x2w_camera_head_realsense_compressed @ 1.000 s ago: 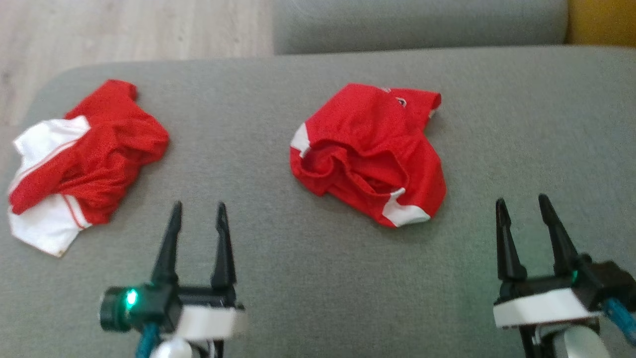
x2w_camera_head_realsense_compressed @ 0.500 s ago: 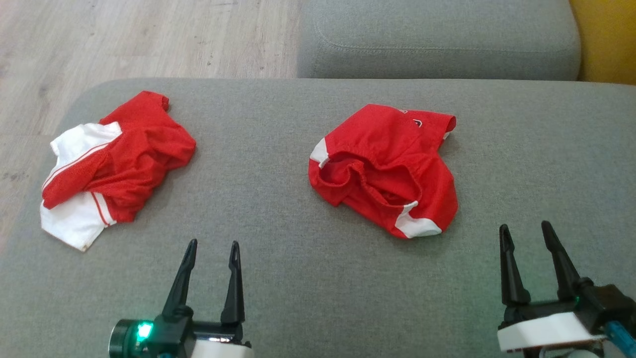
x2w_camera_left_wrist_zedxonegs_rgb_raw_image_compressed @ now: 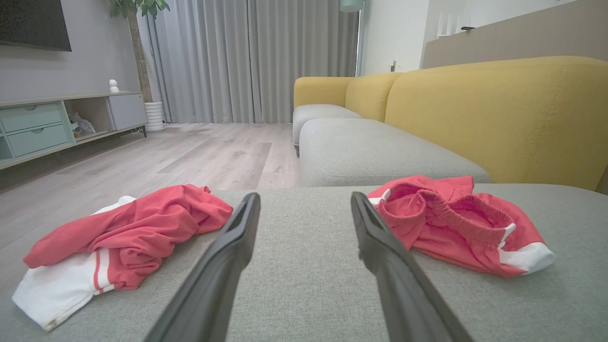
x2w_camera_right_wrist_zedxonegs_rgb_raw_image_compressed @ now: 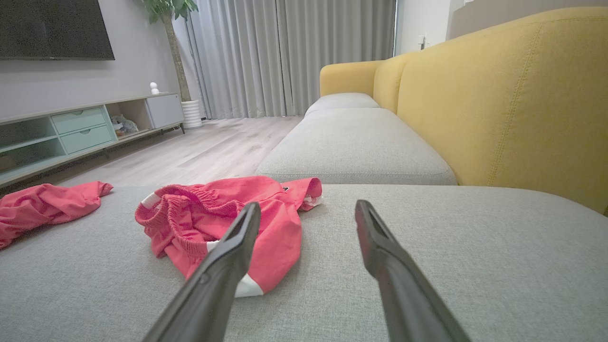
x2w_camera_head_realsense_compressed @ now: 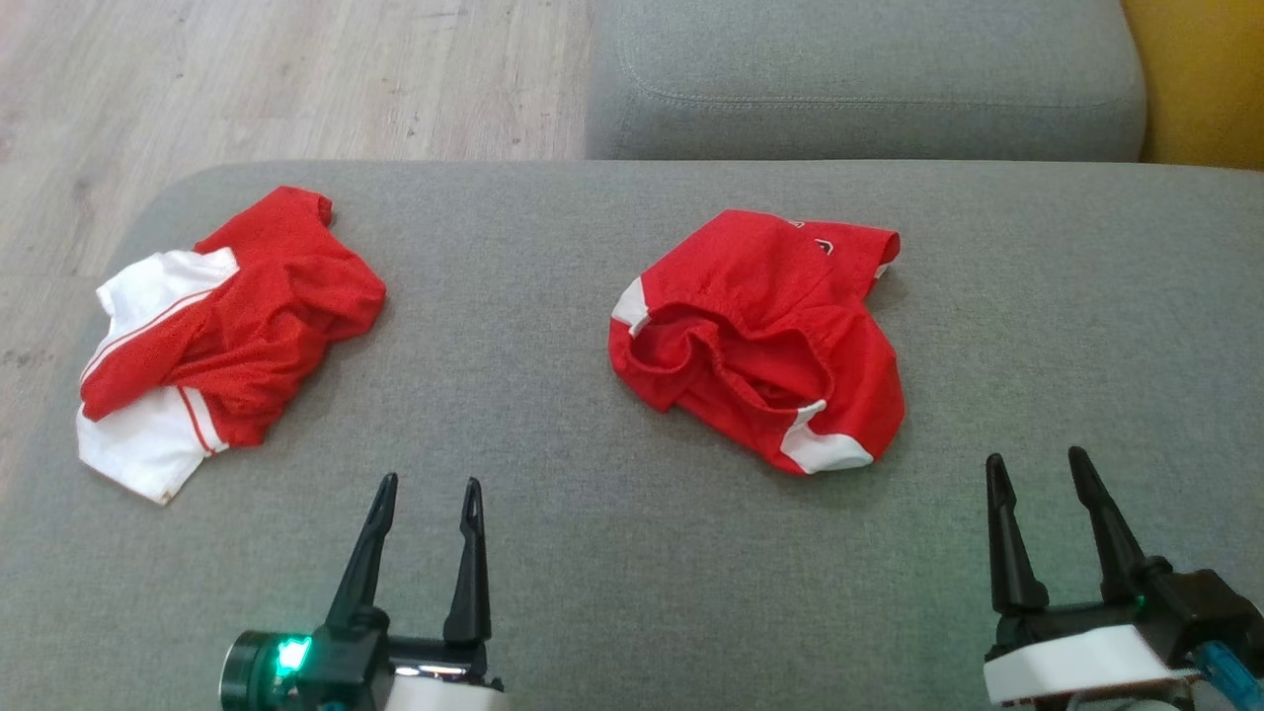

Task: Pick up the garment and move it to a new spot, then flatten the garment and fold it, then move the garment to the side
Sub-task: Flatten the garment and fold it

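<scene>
Your likeliest target, the red shorts (x2w_camera_head_realsense_compressed: 760,336), lie crumpled just to the 3 o'clock side of the middle of the head view, flat on the grey cushion (x2w_camera_head_realsense_compressed: 592,602) and touched by neither arm. They sit at about 2 o'clock from the left gripper (x2w_camera_head_realsense_compressed: 431,482) and about 10 o'clock from the right gripper (x2w_camera_head_realsense_compressed: 1034,456). Over the last second the whole picture slid and sharpened. Cloth, cushion edge and grippers all sit lower in the frame than they did, and every fold keeps its shape. You can read that as the head moving and settling, not the garments. Both pairs of jaws stand wide apart and empty, the same spread as a second ago. I judge that the pick-up has not begun and you now have a steady view to start it. The shorts look like thin, faintly shiny sports knit. A ruffled elastic waistband gapes toward you, there are white panels at the near hem and left edge, and a small logo sits near the far edge. That puckered band is probably the thickest place to pinch. At 10 o'clock from the left gripper lies a red-and-white garment (x2w_camera_head_realsense_compressed: 227,336), mesh-textured with red piping, bunched near the cushion's left end. The cushion is coarse woven fabric and looks soft enough to give under fingertips. Beyond it at 12 o'clock is a second cushion (x2w_camera_head_realsense_compressed: 859,89), with wooden floor (x2w_camera_head_realsense_compressed: 296,79) at 11 o'clock and a yellow backrest (x2w_camera_head_realsense_compressed: 1205,79) at 1 o'clock.
</scene>
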